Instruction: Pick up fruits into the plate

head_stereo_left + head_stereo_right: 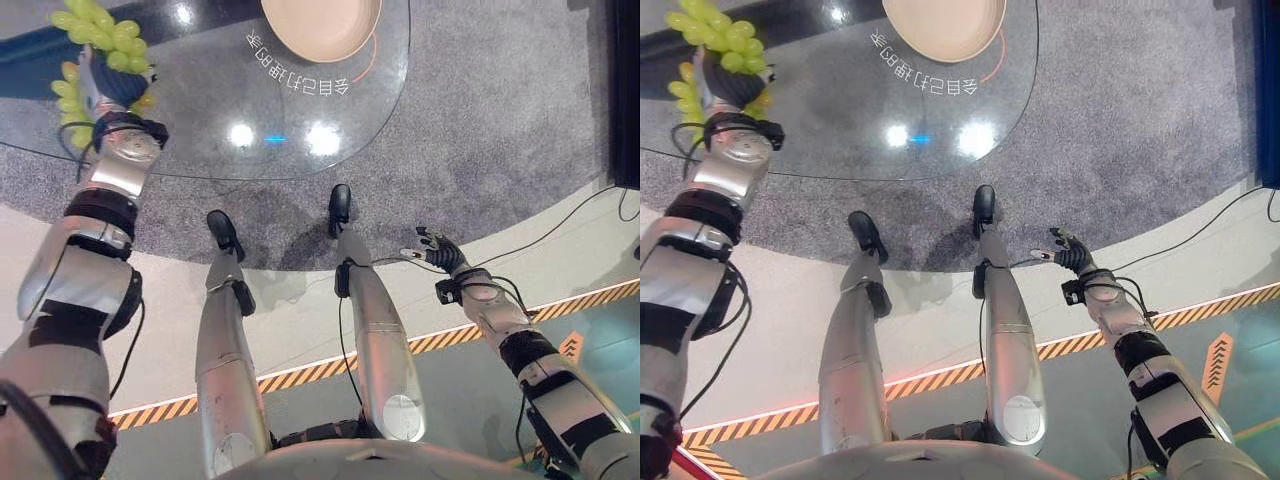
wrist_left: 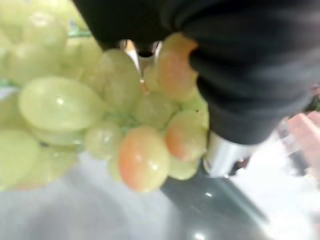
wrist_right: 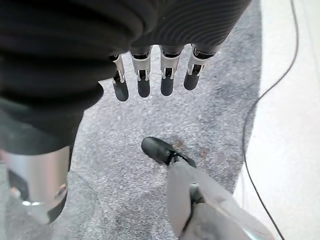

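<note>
My left hand (image 1: 112,88) is curling its fingers round the green grape bunch (image 1: 100,32) over the glass desk (image 1: 215,125), well apart from the plate (image 1: 322,27). My right hand (image 1: 440,250) is held out beside me, fingers relaxed and spread.

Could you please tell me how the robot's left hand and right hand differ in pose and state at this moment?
The left hand is up at the glass table, against the grapes; the right hand is held out beside the body, over the floor. The left hand's fingers are hidden among the grapes; the right hand's are relaxed, holding nothing. Both wear dark ribbed covers.
</note>
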